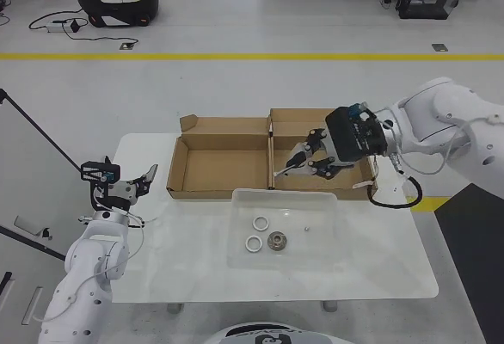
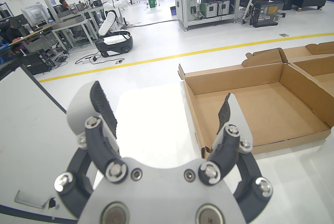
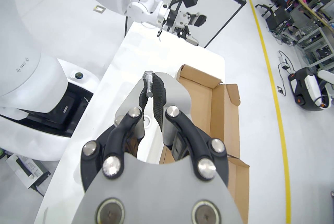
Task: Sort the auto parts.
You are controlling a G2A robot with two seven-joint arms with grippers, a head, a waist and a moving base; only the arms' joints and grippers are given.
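Note:
My right gripper (image 3: 149, 80) is shut on a silver bolt (image 3: 148, 86), whose hex head sticks out past the fingertips. In the top view this gripper (image 1: 285, 170) hangs over the near-left corner of the right cardboard box (image 1: 297, 114). A clear tray (image 1: 321, 251) in front of the boxes holds two white rings (image 1: 259, 224) (image 1: 253, 244), a round metal part (image 1: 276, 241) and a tiny piece (image 1: 307, 229). My left gripper (image 2: 162, 90) is open and holds nothing. It hovers at the table's left edge (image 1: 136, 185), apart from the left box (image 2: 261, 110).
The two open cardboard boxes stand side by side at the back of the white table (image 1: 192, 275); the left box (image 1: 222, 172) has a bare floor. A dark-framed panel (image 1: 28, 163) stands off the table's left side. The left gripper (image 3: 196, 29) shows far off in the right wrist view.

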